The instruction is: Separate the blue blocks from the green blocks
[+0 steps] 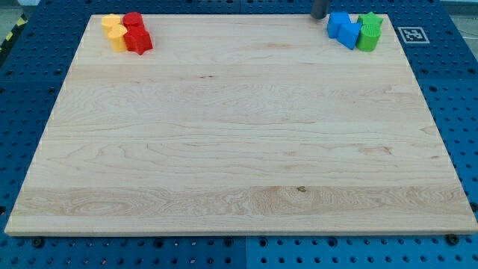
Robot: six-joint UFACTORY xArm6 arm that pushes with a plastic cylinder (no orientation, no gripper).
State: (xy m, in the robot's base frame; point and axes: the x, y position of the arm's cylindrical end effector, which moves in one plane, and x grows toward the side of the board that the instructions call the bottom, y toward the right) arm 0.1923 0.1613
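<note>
Two blue blocks (343,29) sit at the view's top right of the wooden board (239,149), touching two green blocks: a green star (370,21) and a green rounded block (367,37) just to their right. My tip (319,16) is the dark rod end at the view's top edge, just left of the blue blocks and close to them; I cannot tell whether it touches them.
Two yellow blocks (114,30) and two red blocks (136,33) are clustered at the view's top left corner. A black-and-white marker tag (411,34) lies off the board at the top right. Blue perforated table surrounds the board.
</note>
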